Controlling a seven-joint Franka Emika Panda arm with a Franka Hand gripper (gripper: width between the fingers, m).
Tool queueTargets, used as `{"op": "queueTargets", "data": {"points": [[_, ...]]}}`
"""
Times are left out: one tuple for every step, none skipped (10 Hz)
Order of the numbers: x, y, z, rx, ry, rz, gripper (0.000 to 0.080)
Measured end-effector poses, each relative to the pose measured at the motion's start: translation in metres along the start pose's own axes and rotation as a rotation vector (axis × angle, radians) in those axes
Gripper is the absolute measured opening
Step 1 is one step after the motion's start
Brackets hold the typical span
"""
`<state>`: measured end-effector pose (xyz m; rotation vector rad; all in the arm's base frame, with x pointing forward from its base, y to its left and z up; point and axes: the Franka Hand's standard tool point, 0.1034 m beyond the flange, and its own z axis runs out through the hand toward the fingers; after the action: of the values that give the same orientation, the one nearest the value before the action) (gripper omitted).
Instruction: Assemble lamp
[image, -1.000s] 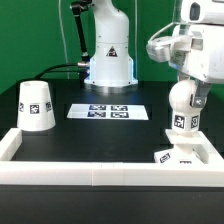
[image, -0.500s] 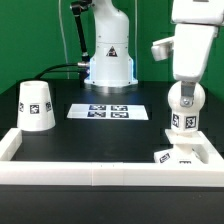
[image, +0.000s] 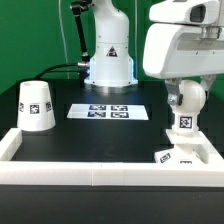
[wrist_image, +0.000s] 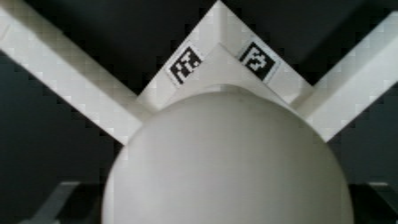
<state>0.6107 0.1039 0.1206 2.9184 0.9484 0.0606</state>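
Bulb (wrist_image: 222, 150) filling wrist view, shade (image: 36, 105) only in exterior view, gripper (wrist_image: 210, 205) state unclear

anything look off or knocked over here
Nothing stands out: the shade and the bulb stand upright, the base sits in the corner of the white frame, and no part looks damaged.

Bulb (wrist_image: 222, 150) between the jaws: plain white, one black-and-white square tag low on it. Base (image: 180, 155) just past it: white, black-and-white tags, on black table (image: 100, 137). Shade (image: 37, 104), well off from the jaws: white, same kind of tag.
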Motion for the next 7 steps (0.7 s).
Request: {"op": "queueTargets", "data": {"points": [[0.0000, -0.0001, 0.0000, 0.000, 0.000, 0.070, 0.0579], [0.0001, -0.0002, 0.0000, 0.000, 0.000, 0.141, 0.0579], [0.0000, -0.0001, 0.0000, 0.000, 0.000, 0.203, 0.0579], [-0.0004, 0.0001, 0.0005, 0.002, -0.002, 0.246, 0.0579], [-0.0006, 0.0015, 0.0009, 0.013, -0.015, 0.360, 0.0579], [0.0009, 0.0012, 0.0006, 0.013, -0.014, 0.452, 0.0579], [0.0015, 0.0008, 0.0000, 0.011, -0.015, 0.555, 0.0579]]}}
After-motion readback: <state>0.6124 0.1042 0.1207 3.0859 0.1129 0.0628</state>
